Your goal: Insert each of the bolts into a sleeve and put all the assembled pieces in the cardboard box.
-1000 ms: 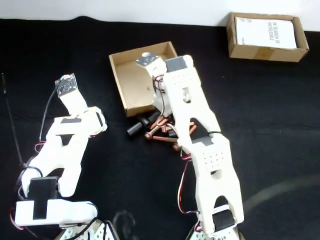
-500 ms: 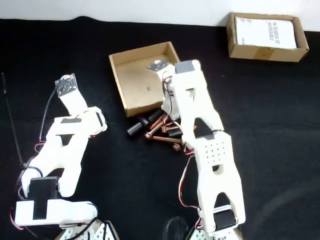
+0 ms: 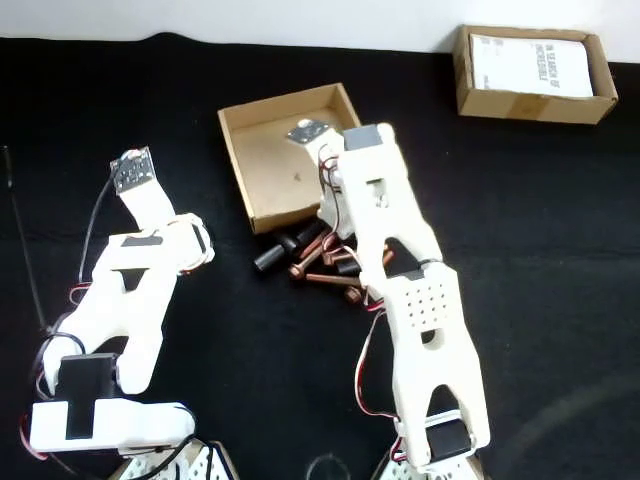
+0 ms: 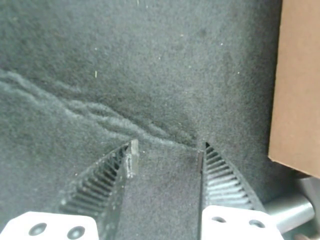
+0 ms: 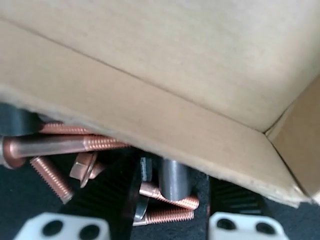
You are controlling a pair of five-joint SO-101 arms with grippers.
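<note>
My right end effector, released, straddles a sleeve beside the cardboard box, apparently to grasp it. My left end effector hangs released.

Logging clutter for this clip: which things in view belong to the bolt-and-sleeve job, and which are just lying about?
Job: copper bolts, black sleeves, open cardboard box beside the pile.
Lying about: second box at the table's far corner, booklet inside it.

Bright, even light, perhaps overhead; faint shadows.
</note>
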